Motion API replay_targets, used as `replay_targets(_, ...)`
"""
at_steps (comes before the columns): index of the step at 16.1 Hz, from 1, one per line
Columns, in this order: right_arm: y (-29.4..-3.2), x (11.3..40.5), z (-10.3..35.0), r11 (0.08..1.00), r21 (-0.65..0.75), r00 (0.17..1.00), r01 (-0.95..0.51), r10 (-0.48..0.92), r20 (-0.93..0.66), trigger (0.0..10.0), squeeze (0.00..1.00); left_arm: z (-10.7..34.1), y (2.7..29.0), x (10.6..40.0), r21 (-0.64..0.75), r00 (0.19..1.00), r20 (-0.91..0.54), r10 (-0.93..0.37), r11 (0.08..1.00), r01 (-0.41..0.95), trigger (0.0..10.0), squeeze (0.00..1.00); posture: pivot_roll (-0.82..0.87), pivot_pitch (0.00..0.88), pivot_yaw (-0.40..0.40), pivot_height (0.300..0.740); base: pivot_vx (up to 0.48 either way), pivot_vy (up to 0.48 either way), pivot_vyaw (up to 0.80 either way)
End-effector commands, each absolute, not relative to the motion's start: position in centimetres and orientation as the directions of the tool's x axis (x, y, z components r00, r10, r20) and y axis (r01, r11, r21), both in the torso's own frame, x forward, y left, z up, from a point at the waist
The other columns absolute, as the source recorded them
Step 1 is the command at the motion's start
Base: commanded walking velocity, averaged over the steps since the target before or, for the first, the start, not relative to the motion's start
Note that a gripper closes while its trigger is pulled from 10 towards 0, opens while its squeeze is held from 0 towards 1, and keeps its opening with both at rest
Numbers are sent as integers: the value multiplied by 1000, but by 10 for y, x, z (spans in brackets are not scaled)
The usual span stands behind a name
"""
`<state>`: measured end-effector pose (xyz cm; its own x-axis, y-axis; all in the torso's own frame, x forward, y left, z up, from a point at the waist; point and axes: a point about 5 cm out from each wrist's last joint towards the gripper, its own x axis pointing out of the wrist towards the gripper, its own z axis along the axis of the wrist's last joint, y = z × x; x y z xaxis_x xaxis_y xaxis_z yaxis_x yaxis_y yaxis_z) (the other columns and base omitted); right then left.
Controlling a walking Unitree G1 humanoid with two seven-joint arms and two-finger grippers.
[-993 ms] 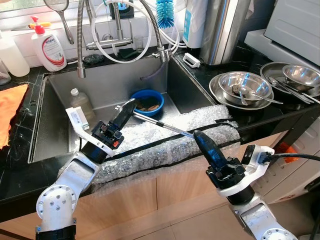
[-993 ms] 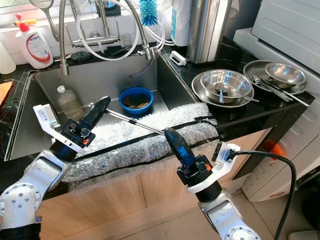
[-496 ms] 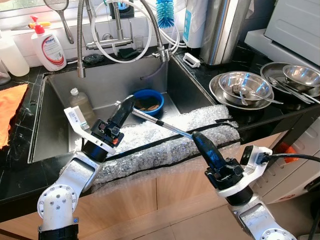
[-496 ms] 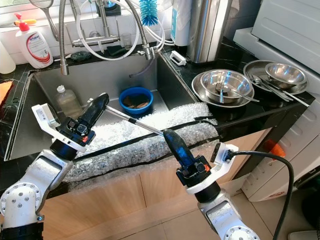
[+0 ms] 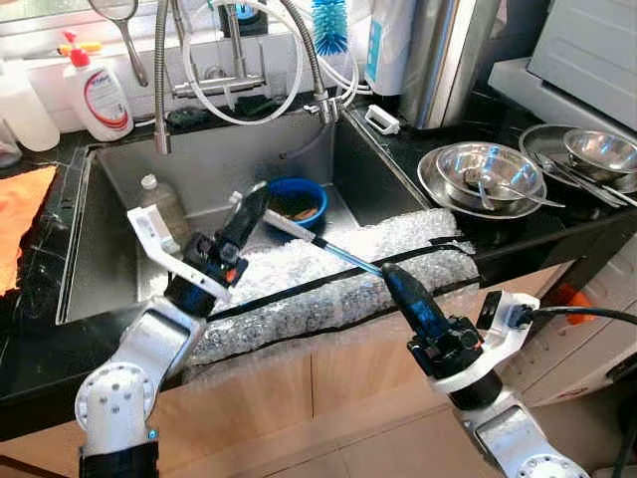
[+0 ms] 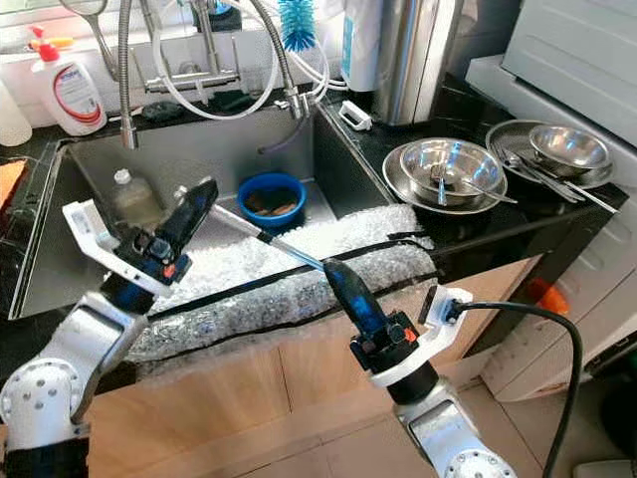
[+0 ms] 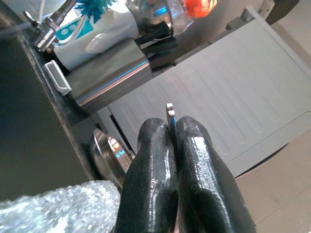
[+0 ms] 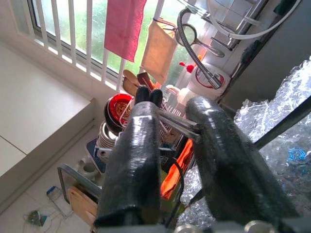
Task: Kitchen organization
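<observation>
While no label reads clearly, both hands pinch one metal rod.

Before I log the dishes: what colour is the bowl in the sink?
Blue; the bowl shows best in the left eye view.

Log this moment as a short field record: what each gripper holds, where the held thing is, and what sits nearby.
left gripper: shut on one end of the metal rod
right gripper: fingers around the rod's other end
rod position: slanted above the sink and the bubble wrap on its front edge
in sink: blue bowl, small bottle
counter, robot's right: steel bowls with spoons
behind sink: soap bottle, faucet hoses, blue brush
</observation>
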<state>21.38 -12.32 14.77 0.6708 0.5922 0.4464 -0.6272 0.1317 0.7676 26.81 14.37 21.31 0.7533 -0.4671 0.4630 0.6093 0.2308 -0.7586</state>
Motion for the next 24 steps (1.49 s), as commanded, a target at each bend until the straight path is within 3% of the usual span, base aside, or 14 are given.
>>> replay_targets(1,-125,214,152,138,749,663,-648,585,466,10000,0,214,162,274,-771,816,448,-364,306,559,0,0,-85,32,22,740,0,0,0)
replay_targets(3,-125,214,151,141,750,665,-646,587,462,10000,0,218,165,276,-775,823,461,-331,301,555,0,0,-85,30,20,740,0,0,0)
replay_targets(9,-124,215,150,142,753,665,-642,591,456,10000,0,231,195,289,-846,879,475,-45,249,471,0,0,-88,28,19,740,0,0,0)
replay_targets(10,-124,215,150,148,751,666,-644,591,455,10000,0,232,199,291,-851,887,463,-10,277,447,0,0,-92,28,19,740,0,0,0)
replay_targets(13,-126,220,153,249,722,694,-646,586,418,10000,0,242,217,300,-808,902,403,157,523,270,0,0,-92,24,20,740,0,0,0)
replay_targets(14,-129,228,156,365,687,737,-629,562,376,10000,0,249,222,301,-705,889,410,201,689,169,8353,0,-92,24,20,740,0,0,0)
replay_targets(15,-131,232,157,421,666,758,-616,548,354,10000,0,252,224,301,-655,880,419,224,746,123,10000,0,-94,21,22,740,0,0,0)
replay_targets(16,-131,243,167,589,535,790,-606,527,314,10000,0,260,217,301,-451,861,472,189,891,51,10000,0,-100,16,27,740,0,0,0)
replay_targets(18,-132,254,178,736,387,831,-555,469,299,10000,0,252,204,304,-331,878,463,124,943,41,10000,0,-104,6,31,740,0,0,0)
replay_targets(22,-129,259,178,872,185,874,-453,393,286,10000,0,225,177,306,17,907,420,-17,1000,11,10000,0,-102,0,38,740,0,0,0)
replay_targets(24,-125,255,173,890,125,878,-438,393,272,10000,0,214,173,309,23,928,371,-37,999,30,10000,0,-106,0,42,740,0,0,0)
